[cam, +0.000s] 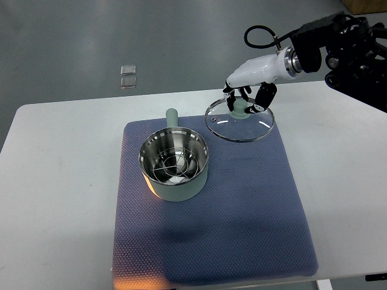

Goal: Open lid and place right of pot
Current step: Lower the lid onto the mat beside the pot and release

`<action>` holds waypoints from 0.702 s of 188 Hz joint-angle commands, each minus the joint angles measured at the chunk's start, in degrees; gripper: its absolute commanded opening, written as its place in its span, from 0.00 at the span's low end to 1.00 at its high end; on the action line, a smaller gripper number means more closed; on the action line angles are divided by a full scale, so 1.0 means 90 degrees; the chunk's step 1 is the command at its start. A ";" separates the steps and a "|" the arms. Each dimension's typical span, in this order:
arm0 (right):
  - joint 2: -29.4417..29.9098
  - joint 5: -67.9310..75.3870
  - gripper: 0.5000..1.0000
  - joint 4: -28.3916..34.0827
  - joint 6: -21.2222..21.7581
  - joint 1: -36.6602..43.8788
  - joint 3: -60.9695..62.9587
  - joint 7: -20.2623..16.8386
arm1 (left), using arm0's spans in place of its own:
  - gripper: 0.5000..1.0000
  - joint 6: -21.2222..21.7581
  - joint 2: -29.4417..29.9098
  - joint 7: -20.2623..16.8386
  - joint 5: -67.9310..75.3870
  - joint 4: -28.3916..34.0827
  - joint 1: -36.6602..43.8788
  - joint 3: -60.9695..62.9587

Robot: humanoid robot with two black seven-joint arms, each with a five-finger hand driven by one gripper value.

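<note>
White tabletop, blue mat, pot uncovered.
Right hand grips glass lid by its knob, right of pot.

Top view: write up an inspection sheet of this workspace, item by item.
Surface: white table carrying a blue-grey textured mat.
Job's things: pale green steel-lined pot open on the mat, handle pointing away; round glass lid with green knob, right of the pot at the mat's far edge.
Clutter: nothing seen on the table.
Grippers: right hand with fingers around the lid knob; left hand not in view.
Cables: black cable looping at the right forearm.
Surroundings: grey floor; two small clear items lie on it.
</note>
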 commanded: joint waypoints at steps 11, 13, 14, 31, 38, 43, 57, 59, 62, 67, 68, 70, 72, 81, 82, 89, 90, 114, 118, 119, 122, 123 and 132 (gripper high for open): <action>0.0059 -0.0062 0.00 -0.0006 -0.0027 -0.0233 -0.0011 -0.0010 | 1.00 0.0000 0.0000 0.0000 0.0000 0.0004 0.0000 0.0000; 0.0069 -0.0062 0.00 -0.0006 -0.0027 -0.0262 -0.0020 -0.0020 | 1.00 0.0000 0.0000 0.0000 0.0000 0.0004 0.0000 0.0000; 0.0069 -0.0062 0.00 -0.0016 -0.0027 -0.0282 -0.0020 -0.0020 | 1.00 0.0000 0.0000 0.0000 0.0000 0.0004 0.0000 0.0000; 0.0137 -0.0111 0.00 -0.0074 -0.0046 -0.0438 -0.0030 -0.0030 | 1.00 0.0000 0.0000 0.0000 0.0000 -0.0006 0.0000 0.0000; 0.0196 -0.0150 0.00 -0.0123 -0.0075 -0.0487 -0.0040 -0.0040 | 1.00 0.0000 0.0000 0.0000 0.0000 -0.0006 0.0000 0.0000; 0.0235 -0.0179 0.00 -0.0143 -0.0095 -0.0526 -0.0050 -0.0040 | 1.00 0.0000 0.0000 0.0000 0.0000 -0.0006 0.0000 0.0000; 0.0381 -0.0257 0.00 -0.0270 -0.0163 -0.0624 -0.0059 -0.0049 | 1.00 0.0000 0.0000 0.0000 0.0000 0.0004 0.0000 0.0000; 0.0401 -0.0258 0.00 -0.0289 -0.0183 -0.0633 -0.0069 -0.0049 | 1.00 0.0000 0.0000 0.0000 0.0000 -0.0006 0.0000 0.0000; 0.0411 -0.0267 0.00 -0.0309 -0.0193 -0.0653 -0.0069 -0.0049 | 1.00 0.0000 0.0000 0.0000 0.0000 -0.0006 0.0000 0.0000; 0.0450 -0.0277 0.00 -0.0328 -0.0202 -0.0672 -0.0069 -0.0059 | 1.00 0.0000 0.0000 0.0000 0.0000 -0.0006 0.0000 0.0000; 0.0450 -0.0277 0.00 -0.0328 -0.0202 -0.0672 -0.0069 -0.0059 | 1.00 0.0000 0.0000 0.0000 0.0000 -0.0006 0.0000 0.0000; 0.0450 -0.0277 0.00 -0.0328 -0.0202 -0.0672 -0.0069 -0.0059 | 1.00 0.0000 0.0000 0.0000 0.0000 -0.0006 0.0000 0.0000; 0.0450 -0.0277 0.00 -0.0328 -0.0202 -0.0672 -0.0069 -0.0059 | 1.00 0.0000 0.0000 0.0000 0.0000 -0.0006 0.0000 0.0000; 0.0557 -0.0365 0.00 -0.0406 -0.0241 -0.0721 -0.0079 -0.0059 | 1.00 0.0000 0.0000 0.0000 0.0000 0.0004 0.0000 0.0000; 0.0557 -0.0365 0.00 -0.0406 -0.0241 -0.0721 -0.0079 -0.0059 | 1.00 0.0000 0.0000 0.0000 0.0000 0.0004 0.0000 0.0000; 0.0596 -0.0384 0.00 -0.0406 -0.0241 -0.0760 -0.0089 -0.0059 | 1.00 0.0000 0.0000 0.0000 0.0000 -0.0006 0.0000 0.0000; 0.0596 -0.0384 0.00 -0.0406 -0.0241 -0.0760 -0.0089 -0.0059 | 1.00 0.0000 0.0000 0.0000 0.0000 -0.0006 0.0000 0.0000; 0.0655 -0.0394 0.00 -0.0406 -0.0232 -0.0848 -0.0089 -0.0059 | 1.00 0.0000 0.0000 0.0000 0.0000 0.0004 0.0000 0.0000; 0.0684 -0.0394 0.00 -0.0446 -0.0251 -0.0887 -0.0079 -0.0079 | 1.00 0.0000 0.0000 0.0000 0.0000 -0.0006 0.0000 0.0000; 0.0694 -0.0394 0.00 -0.0465 -0.0251 -0.0897 -0.0079 -0.0079 | 1.00 0.0000 0.0000 0.0000 0.0000 -0.0006 0.0000 0.0000; 0.0704 -0.0394 0.00 -0.0475 -0.0261 -0.0917 -0.0079 -0.0079 | 1.00 0.0000 0.0000 0.0000 0.0000 -0.0006 0.0000 0.0000; 0.0713 -0.0394 0.00 -0.0494 -0.0271 -0.0936 -0.0079 -0.0079 | 1.00 0.0000 0.0000 0.0000 0.0000 0.0004 0.0000 0.0000; 0.0782 -0.0394 0.00 -0.0563 -0.0368 -0.0975 -0.0089 -0.0079 | 1.00 0.0000 0.0000 0.0000 0.0000 0.0004 0.0000 0.0000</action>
